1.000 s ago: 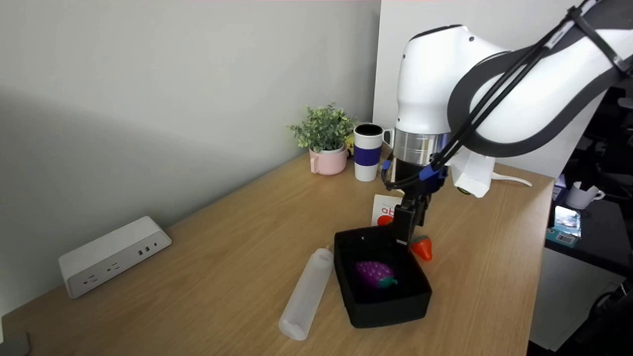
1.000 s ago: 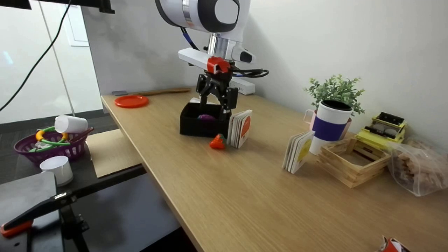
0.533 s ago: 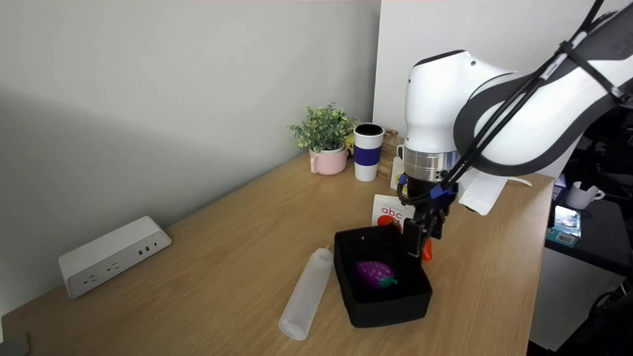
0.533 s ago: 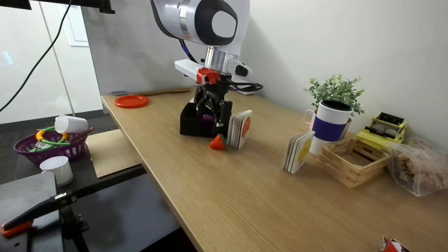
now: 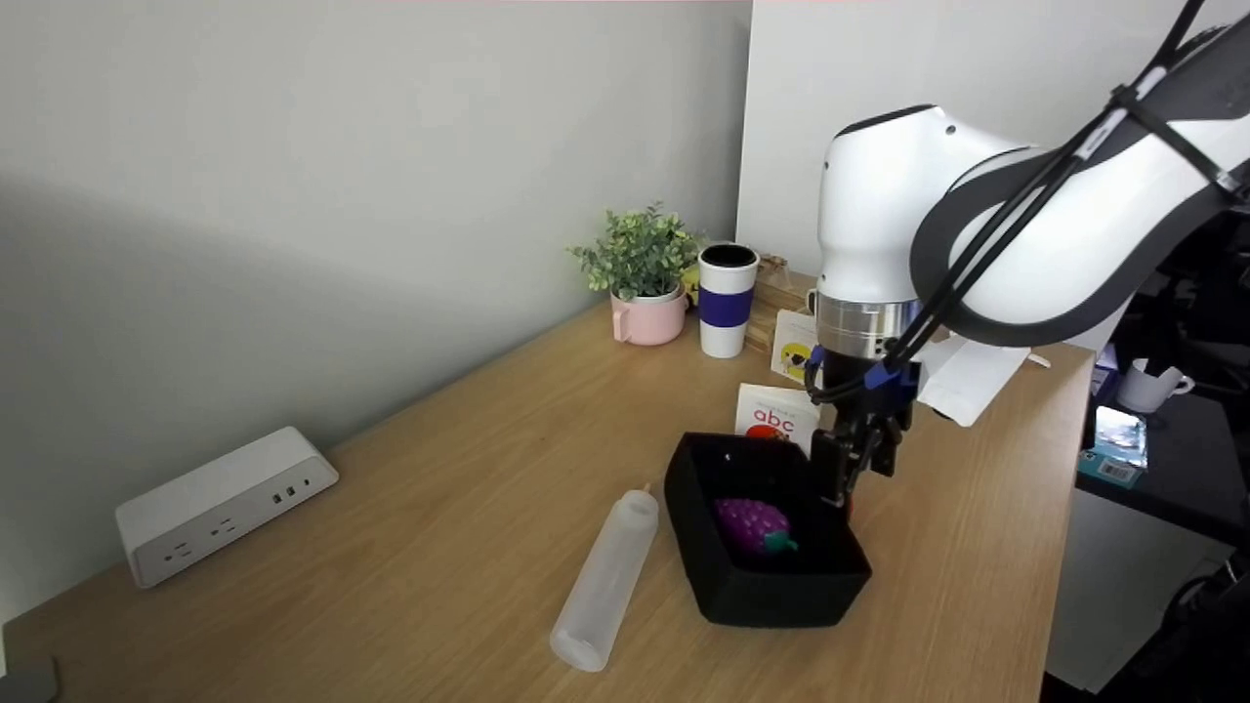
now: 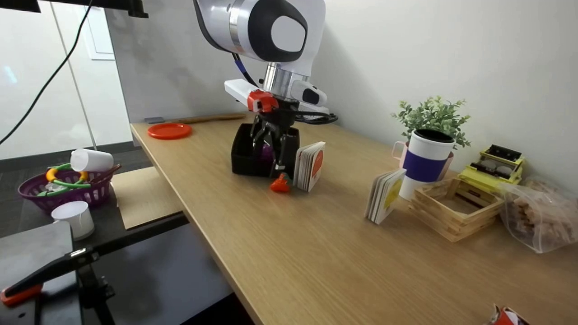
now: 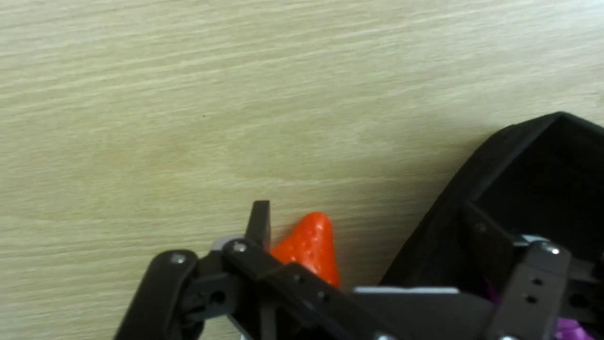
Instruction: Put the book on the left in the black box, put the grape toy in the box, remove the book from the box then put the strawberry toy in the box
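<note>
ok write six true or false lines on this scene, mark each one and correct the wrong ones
1. The grape toy is inside the black box. True.
2. Both toys are in the box. False: the strawberry toy is outside it, on the table.
3. The book with the red picture stands outside the box. True.
4. The jaws are shut. False: the gripper is open.
5. Everything on the table stands upright. False: the translucent bottle lies on its side.
6. The white cup with the dark band stands beside the potted plant. True.
</note>
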`<state>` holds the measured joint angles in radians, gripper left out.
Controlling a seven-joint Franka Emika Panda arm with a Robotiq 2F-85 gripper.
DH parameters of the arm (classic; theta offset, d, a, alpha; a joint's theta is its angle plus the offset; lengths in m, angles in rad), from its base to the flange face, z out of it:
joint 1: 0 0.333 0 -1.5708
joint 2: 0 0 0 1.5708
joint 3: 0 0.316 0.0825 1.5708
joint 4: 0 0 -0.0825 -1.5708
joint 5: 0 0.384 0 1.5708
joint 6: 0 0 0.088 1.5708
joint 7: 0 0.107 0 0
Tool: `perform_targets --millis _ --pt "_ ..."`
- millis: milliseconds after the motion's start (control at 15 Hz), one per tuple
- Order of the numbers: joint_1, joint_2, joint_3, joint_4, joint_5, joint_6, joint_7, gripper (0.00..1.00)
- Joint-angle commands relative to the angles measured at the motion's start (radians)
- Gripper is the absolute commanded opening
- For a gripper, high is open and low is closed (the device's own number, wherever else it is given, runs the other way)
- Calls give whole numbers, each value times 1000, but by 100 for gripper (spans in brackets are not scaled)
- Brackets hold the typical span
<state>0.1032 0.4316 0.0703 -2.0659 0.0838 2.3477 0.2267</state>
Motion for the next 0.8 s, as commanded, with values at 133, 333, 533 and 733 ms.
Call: perform_targets --millis 133,333,533,733 --pt "-8 -30 -6 -52 25 25 -14 100" --pt "3 -31 -8 -41 11 13 -5 100" --pt "12 -31 -11 -32 0 2 4 100" --pt "18 -30 -11 -25 -6 -2 7 100"
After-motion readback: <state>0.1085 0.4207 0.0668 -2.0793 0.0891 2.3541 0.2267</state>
